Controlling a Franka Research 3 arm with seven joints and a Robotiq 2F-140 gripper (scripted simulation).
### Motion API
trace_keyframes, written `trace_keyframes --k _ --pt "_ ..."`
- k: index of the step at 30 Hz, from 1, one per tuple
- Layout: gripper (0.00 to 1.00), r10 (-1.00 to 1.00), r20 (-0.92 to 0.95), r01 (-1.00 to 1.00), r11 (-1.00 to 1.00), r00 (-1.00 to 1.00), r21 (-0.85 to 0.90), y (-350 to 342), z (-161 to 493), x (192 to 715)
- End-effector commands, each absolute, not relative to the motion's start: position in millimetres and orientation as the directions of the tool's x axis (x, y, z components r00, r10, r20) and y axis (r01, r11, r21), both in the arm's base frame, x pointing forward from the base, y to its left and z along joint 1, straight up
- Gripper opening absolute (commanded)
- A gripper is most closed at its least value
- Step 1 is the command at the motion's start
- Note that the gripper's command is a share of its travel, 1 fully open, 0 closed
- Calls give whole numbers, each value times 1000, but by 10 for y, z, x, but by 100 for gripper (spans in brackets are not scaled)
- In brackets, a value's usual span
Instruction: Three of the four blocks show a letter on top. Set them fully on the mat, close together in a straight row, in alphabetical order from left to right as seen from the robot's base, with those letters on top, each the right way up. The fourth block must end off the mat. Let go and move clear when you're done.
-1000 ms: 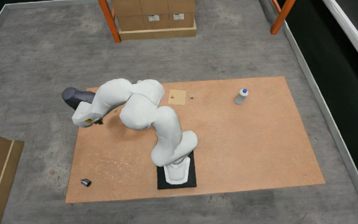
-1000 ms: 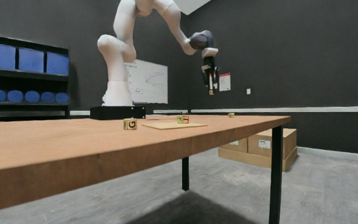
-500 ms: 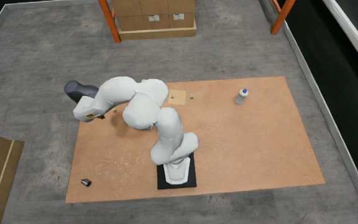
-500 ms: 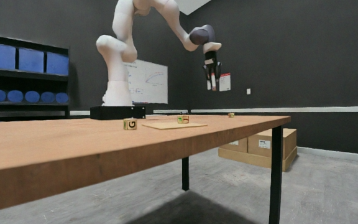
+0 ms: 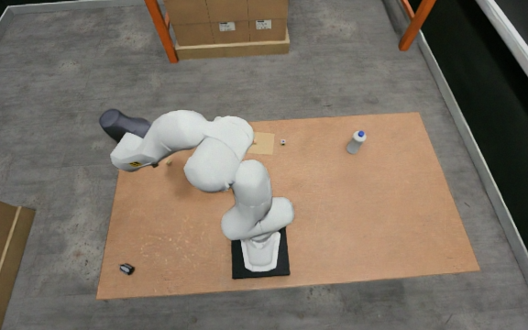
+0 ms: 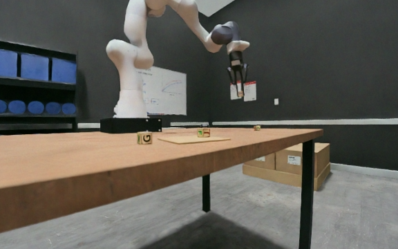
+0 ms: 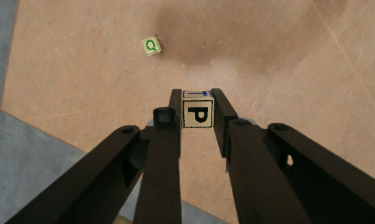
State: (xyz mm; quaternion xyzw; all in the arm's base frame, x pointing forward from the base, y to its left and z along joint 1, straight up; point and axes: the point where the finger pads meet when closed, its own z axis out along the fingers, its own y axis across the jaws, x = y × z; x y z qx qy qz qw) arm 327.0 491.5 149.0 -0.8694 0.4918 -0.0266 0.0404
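Observation:
My gripper (image 6: 240,93) (image 7: 196,103) is shut on the P block (image 7: 198,117), high above the table's left part; the P faces the wrist camera, turned sideways, with a blue mark on an adjoining side. The arm hides the gripper in the top view. A block with a green Q (image 7: 151,45) (image 5: 169,162) (image 6: 257,128) on top lies on the table at the left, turned at an angle. Another block (image 5: 254,142) (image 6: 204,133) sits on the tan mat (image 5: 267,148) (image 6: 182,140). A block with G on one side (image 6: 144,138) (image 5: 282,142) stands just right of the mat; its top is too small to read.
A white bottle with a blue cap (image 5: 356,143) stands at the right of the table (image 5: 365,220). A small dark object (image 5: 126,269) lies near the front left corner. The arm hangs over the left part and covers the mat's left side in the top view.

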Motion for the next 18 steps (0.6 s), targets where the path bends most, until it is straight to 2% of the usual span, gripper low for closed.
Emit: trace_keyframes --k 1,18 --pt "22 -778 9 -774 -626 628 -92 4863 1534 3320" --pt "22 -669 32 -663 -741 742 -105 4620 1710 3647"
